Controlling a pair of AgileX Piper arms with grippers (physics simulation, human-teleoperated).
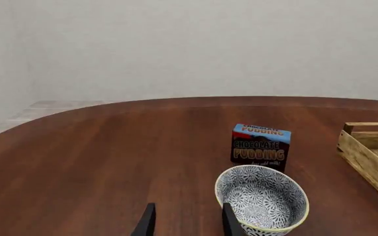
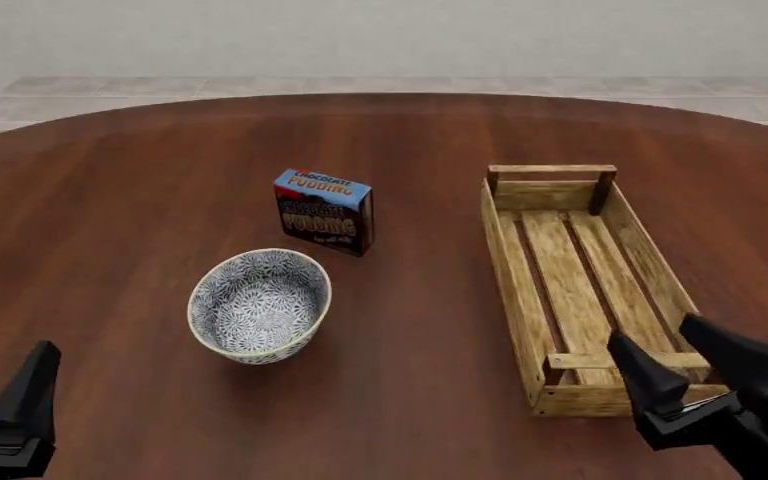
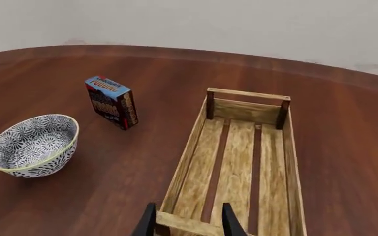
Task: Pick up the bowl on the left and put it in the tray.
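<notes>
We found the bench to be smooth, satin-finished dark wood; the tray pale, matt, grained planks; the bowl glazed patterned ceramic; the pudding box printed card.

Pudding box crowds bowl behind (other sides w/ room).

Bowl left of tray

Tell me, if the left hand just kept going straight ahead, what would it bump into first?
Probably the bowl: its rim sits just beyond one finger of the open left hand. Depth is unclear, so it could slip past.
</notes>
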